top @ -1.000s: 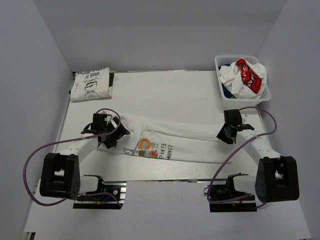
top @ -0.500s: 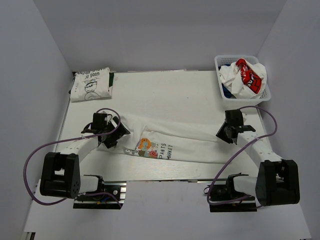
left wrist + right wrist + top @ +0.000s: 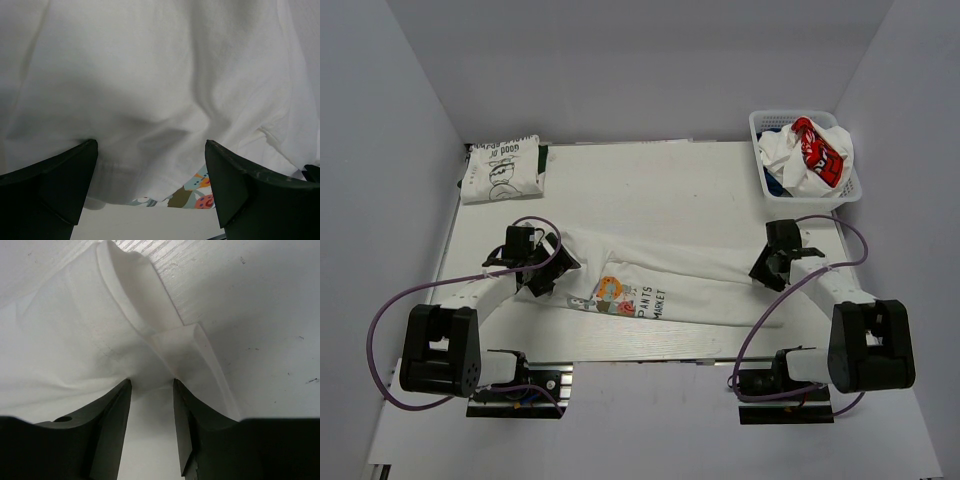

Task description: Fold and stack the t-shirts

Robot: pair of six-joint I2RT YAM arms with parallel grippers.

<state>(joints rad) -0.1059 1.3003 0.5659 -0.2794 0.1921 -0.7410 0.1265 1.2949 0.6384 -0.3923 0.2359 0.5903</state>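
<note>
Robotics lab, white enclosure walls [image 3: 420, 110], worktable [image 3: 670, 190]

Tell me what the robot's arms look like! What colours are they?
Both arms have white tube-shaped links and chunky black joints. The left arm and right arm each trail a looping purple cable. The left gripper and right gripper each end in two dark wedge-shaped fingers.
</note>
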